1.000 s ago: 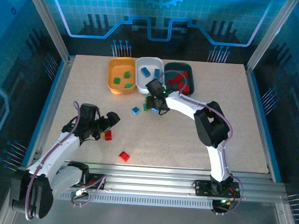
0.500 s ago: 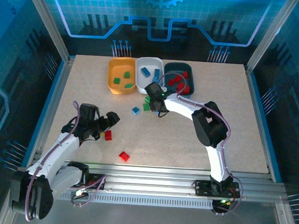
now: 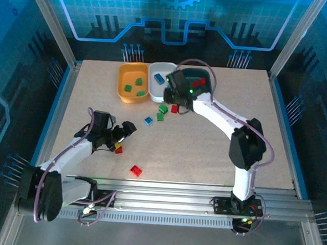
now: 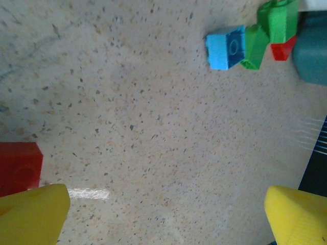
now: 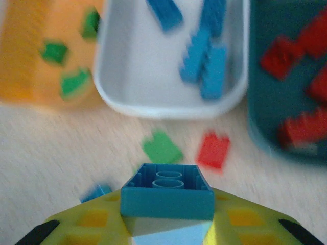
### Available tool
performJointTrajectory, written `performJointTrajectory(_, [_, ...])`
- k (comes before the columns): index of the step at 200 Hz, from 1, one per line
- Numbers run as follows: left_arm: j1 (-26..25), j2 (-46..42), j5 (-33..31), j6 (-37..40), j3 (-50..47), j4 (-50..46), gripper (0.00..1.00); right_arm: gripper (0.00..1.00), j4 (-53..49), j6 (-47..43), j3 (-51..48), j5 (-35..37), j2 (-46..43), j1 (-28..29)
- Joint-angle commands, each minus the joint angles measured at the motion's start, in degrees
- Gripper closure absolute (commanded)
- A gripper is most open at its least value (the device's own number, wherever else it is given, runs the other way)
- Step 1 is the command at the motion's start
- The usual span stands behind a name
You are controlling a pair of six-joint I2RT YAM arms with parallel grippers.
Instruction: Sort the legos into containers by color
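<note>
R claw [image 3: 173, 94] is clamped on a blue brick [image 5: 166, 196] and hangs just short of the white tray [image 5: 135, 61], near its front rim. So the step in hand, I'd say, is drop-off of a blue one. The white tray holds other blue bricks, the orange tray [image 3: 124, 91] has greens and the teal tray [image 5: 263, 97] has reds. Next move prob. needs the claw carried fwd over the rim, then released. Let go too soon and the brick lands on the table by the green brick [image 5: 162, 147] and red brick [image 5: 213, 149] lying just in front of the trays. The held brick sits hollow underside up, two tubes showing, square between the fingers. L claw [image 4: 166, 214] is spread wide, low over the table, w/ a second red brick [image 4: 19, 167] just beside one fingertip, likely the next pick. Several bricks lie loose, so the task looks partway done.
</note>
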Motion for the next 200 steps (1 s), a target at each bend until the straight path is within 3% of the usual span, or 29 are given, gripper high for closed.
performJointTrajectory(1, [0.1,0.4,4.0,-0.2,-0.4,1.8,0.01,0.66,-5.6,-4.7,12.2,-4.1,11.3,-3.0])
performJointTrajectory(67, [-0.1,-0.1,4.3,2.8,1.8,-3.3,0.01,0.62,-14.1,-8.9,41.3,-8.4,31.3,-6.2])
performJointTrajectory(97, [-0.6,0.7,3.9,3.7,4.2,-5.5,0.01,0.38,-16.0,-9.3,47.4,-9.1,34.2,-6.7])
performJointTrajectory(113, [-1.0,1.0,2.5,3.9,5.7,-6.9,0.01,0.33,-15.9,-9.2,46.6,-9.1,32.9,-7.1])
performJointTrajectory(139, [-1.1,-0.9,-5.9,3.0,8.2,-14.0,0.01,0.33,-13.8,-9.2,38.4,-8.9,26.0,-6.7])
performJointTrajectory(163, [-1.1,-3.3,-13.7,3.0,10.3,-22.8,0.01,0.33,-4.5,-9.2,17.3,-8.5,12.2,-5.5])
performJointTrajectory(200, [-1.6,-4.2,-17.0,3.8,8.1,-27.1,0.01,0.33,4.9,-7.1,-7.6,-7.0,-5.3,-6.0])
